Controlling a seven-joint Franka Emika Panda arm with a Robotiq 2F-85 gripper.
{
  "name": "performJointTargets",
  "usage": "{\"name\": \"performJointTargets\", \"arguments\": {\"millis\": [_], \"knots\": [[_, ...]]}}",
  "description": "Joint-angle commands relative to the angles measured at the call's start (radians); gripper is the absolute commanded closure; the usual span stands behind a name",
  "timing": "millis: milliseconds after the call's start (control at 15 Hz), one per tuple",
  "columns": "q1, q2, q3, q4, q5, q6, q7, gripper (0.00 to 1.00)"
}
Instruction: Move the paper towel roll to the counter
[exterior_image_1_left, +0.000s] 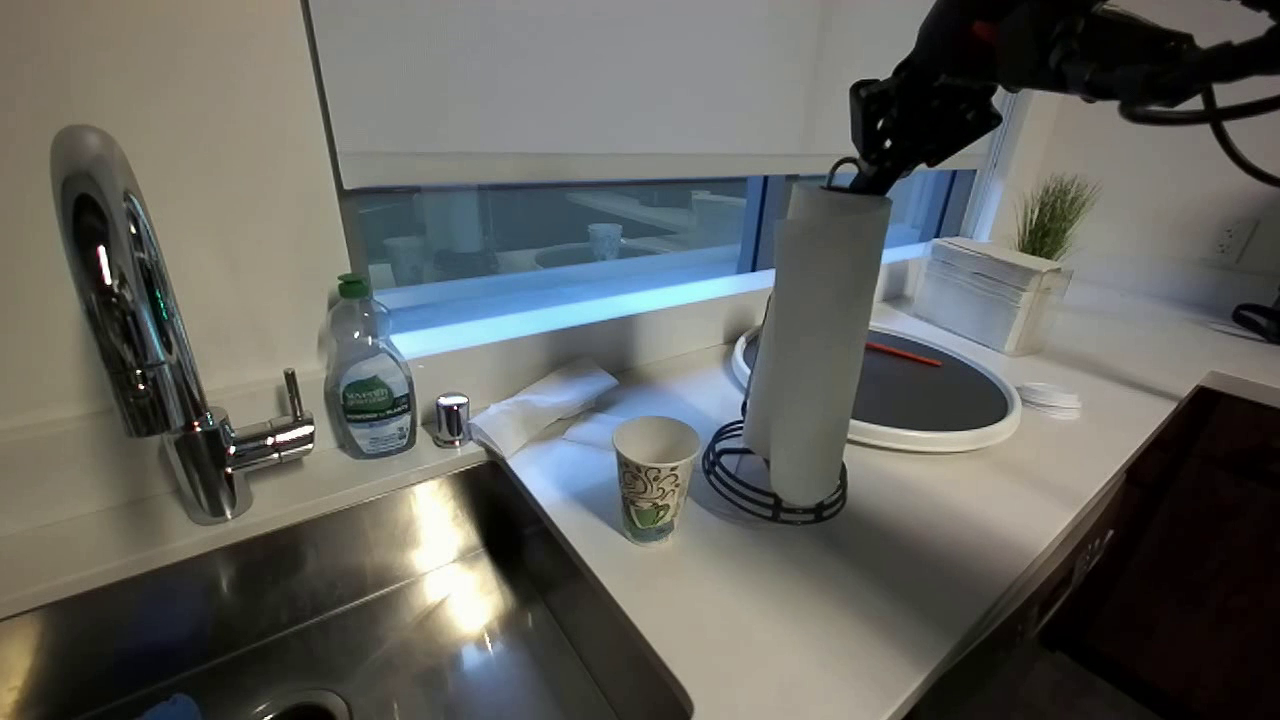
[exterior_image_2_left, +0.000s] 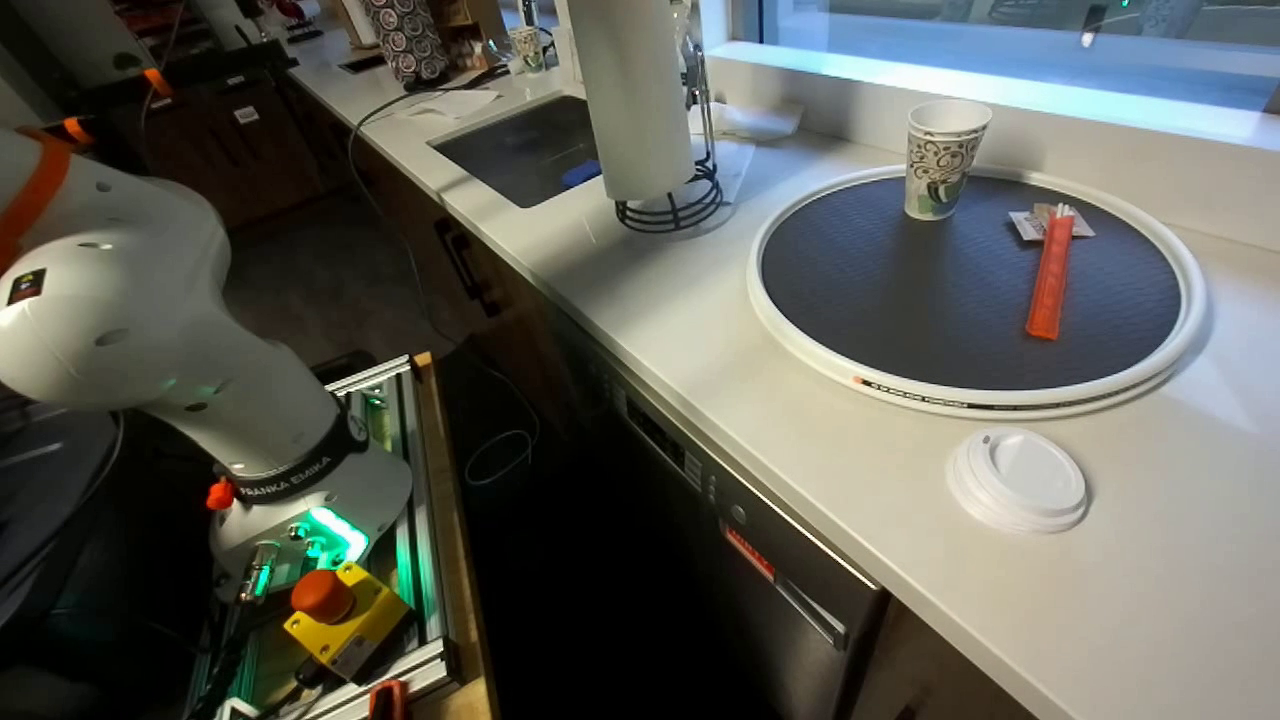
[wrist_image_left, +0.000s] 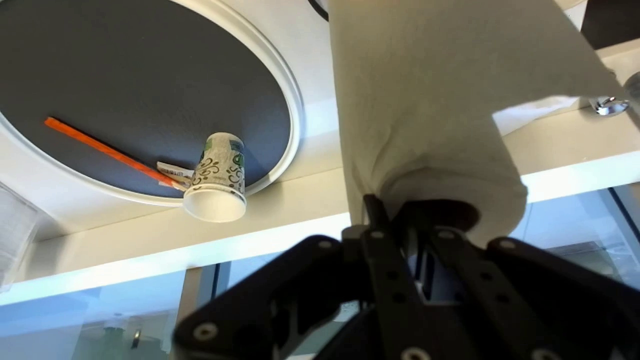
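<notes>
The paper towel roll is a tall white cylinder, slightly tilted, on the black wire holder. It also shows in an exterior view, its top out of frame, and in the wrist view. A loose sheet hangs from it. The holder's loop sticks out at the top. My gripper is at the roll's top rim. In the wrist view my gripper has one finger at the core opening and one by the outer paper, pinching the wall; the tips are partly hidden. The holder stands on the white counter.
A paper cup stands beside the holder, near the steel sink. A round dark-centred tray bears another cup and red chopsticks. Lids lie nearby. A soap bottle and faucet stand behind the sink.
</notes>
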Motion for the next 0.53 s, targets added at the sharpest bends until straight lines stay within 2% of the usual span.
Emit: {"name": "performJointTargets", "arguments": {"millis": [0,67,200,267,333,400,467], "knots": [[-0.011,-0.016,-0.001,-0.009,-0.004,-0.018,-0.001,0.97],[-0.010,-0.011,-0.003,-0.012,-0.001,-0.020,-0.002,0.97],[-0.012,-0.006,-0.008,-0.023,0.000,-0.017,-0.005,0.86],[-0.014,-0.004,-0.010,-0.028,0.000,-0.019,-0.005,0.67],[-0.013,-0.002,-0.011,-0.032,0.000,-0.021,-0.006,0.60],[-0.012,-0.007,-0.012,-0.031,0.000,-0.022,-0.006,0.60],[-0.007,-0.011,-0.014,-0.033,0.003,-0.021,-0.010,0.54]]}}
